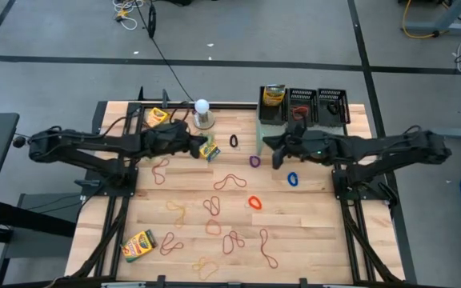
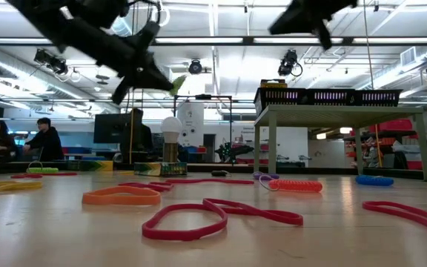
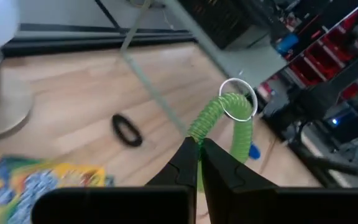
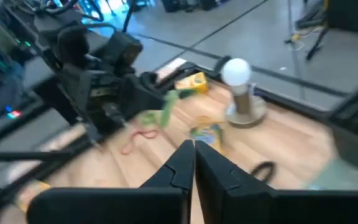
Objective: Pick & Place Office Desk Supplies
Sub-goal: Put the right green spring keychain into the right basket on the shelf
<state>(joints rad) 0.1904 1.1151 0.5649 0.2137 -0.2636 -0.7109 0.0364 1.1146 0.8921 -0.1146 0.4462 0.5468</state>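
- While the left pincer hangs above the counter, it is clenched on a green coiled cord, a crayon box just below it.
- The right pincer, fingers pressed together and holding nothing, hovers beside a purple band, the black mesh baskets just behind.

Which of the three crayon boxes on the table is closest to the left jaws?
The crayon box lying tilted just below the white ball lamp, right beside the left gripper. The others sit at the table's far-left edge and near-left corner.
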